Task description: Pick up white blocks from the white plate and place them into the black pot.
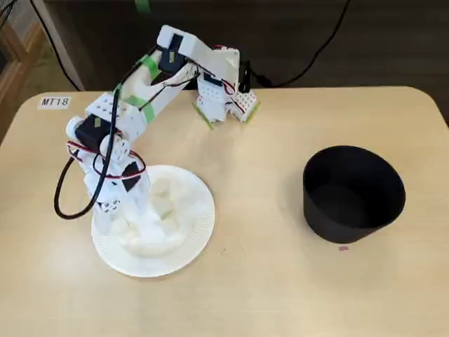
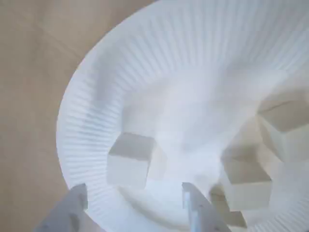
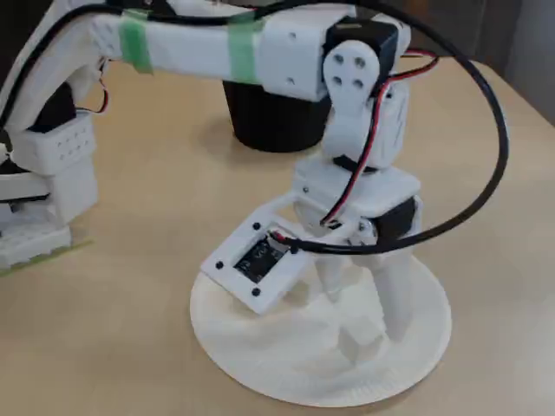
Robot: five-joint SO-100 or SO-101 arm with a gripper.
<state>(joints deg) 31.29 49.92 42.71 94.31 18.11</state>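
- white blocks sit on the white plate (image 1: 200, 210); one block (image 2: 129, 159) lies near the left rim of the plate in the wrist view, and two more (image 2: 246, 183) (image 2: 286, 128) sit at the right side of that view.
- white plate is on the left part of the table (image 1: 266, 281) in a fixed view, and the arm (image 1: 168, 84) reaches down over it.
- claw (image 2: 135, 200) is low over the plate with its two fingers spread apart; nothing is held between them.
- one finger (image 2: 72, 205) shows at the bottom left of the wrist view and the other finger (image 2: 195, 205) at the bottom middle.
- the near block lies just above the gap between the fingers in the wrist view; i cannot tell if a finger touches it.
- black pot (image 1: 353, 193) stands upright on the right side of the table in a fixed view, well apart from the plate.
- a small label (image 1: 55, 102) with writing is stuck on the far left corner of the table.
- green tape (image 3: 134, 42) wraps the arm in a fixed view, and a black cable (image 3: 486, 130) loops beside the claw's motor.
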